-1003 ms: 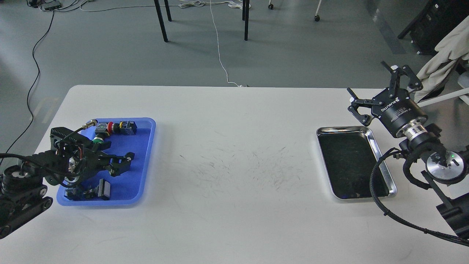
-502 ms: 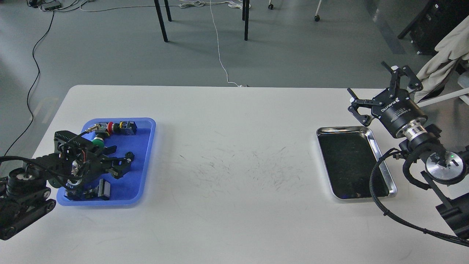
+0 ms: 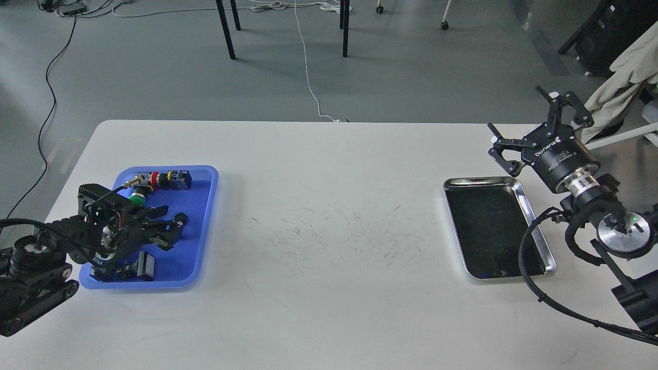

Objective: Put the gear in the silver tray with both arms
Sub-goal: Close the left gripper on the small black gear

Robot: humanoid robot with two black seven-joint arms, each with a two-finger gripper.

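The silver tray (image 3: 534, 226) lies empty at the table's right side, its dark bottom bare. My right gripper (image 3: 519, 117) hovers just beyond the tray's far right corner, fingers spread wide and empty. My left gripper (image 3: 170, 225) hangs low over the middle of the blue tray (image 3: 205, 195) on the left, its fingers apart among the parts. I cannot pick out a gear among those parts; my left arm hides part of the tray.
The blue tray holds a red-and-yellow button part (image 3: 163, 177), a green-capped part (image 3: 136, 199) and black blocks (image 3: 144, 267). A cable (image 3: 534, 288) from my right arm loops over the silver tray's right rim. Chair legs stand on the floor beyond the table.
My left gripper has moved slightly down over the blue tray. The right arm has not moved.
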